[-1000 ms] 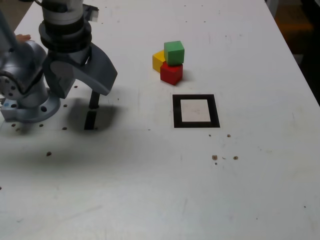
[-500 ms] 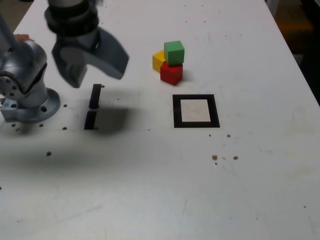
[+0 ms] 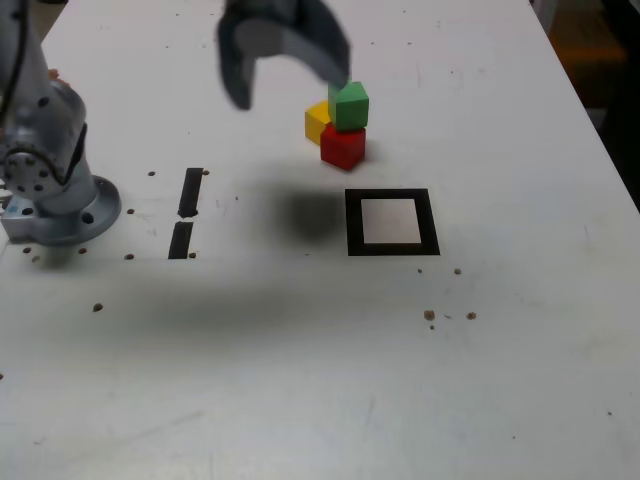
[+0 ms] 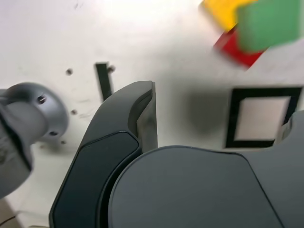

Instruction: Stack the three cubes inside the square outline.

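Now that your wide-open, empty gripper (image 3: 292, 90) has swung from the exterior view's upper left to its upper middle, you seem set to reach for the green cube (image 3: 348, 106), perched by the red cube (image 3: 343, 147) and yellow cube (image 3: 317, 121) above the still-bare square outline (image 3: 392, 249) right of centre.

A white, speckled table (image 3: 500, 350) bears three clustered cubes (image 3: 343, 148), a black square outline (image 3: 432, 225) and two black strips (image 3: 191, 192).
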{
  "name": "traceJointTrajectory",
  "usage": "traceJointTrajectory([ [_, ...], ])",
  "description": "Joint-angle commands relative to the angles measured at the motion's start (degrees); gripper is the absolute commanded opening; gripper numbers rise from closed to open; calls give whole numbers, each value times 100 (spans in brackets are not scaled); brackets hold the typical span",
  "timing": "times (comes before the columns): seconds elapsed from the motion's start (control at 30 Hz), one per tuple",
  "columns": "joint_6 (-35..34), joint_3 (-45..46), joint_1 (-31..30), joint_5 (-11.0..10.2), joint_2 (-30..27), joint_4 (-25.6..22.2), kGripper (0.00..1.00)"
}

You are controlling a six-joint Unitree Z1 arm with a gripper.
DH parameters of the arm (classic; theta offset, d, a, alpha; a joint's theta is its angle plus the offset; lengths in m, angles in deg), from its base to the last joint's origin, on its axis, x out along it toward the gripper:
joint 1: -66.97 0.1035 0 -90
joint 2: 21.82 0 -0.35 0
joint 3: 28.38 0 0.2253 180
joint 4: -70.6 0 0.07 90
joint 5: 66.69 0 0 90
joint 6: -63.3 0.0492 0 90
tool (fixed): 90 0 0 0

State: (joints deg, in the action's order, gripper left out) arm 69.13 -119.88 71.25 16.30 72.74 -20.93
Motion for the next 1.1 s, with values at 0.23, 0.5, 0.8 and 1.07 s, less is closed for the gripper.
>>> traceJointTrajectory([
  [0.23, 336, -1020, 813, -162, 1043, 81, 95],
  [0.5, 373, -435, 1032, 12, 1416, 779, 88],
  [0.8, 530, -587, 1032, 100, 1587, 973, 48],
  [1.07, 577, -696, 1032, 111, 1621, 974, 18],
])
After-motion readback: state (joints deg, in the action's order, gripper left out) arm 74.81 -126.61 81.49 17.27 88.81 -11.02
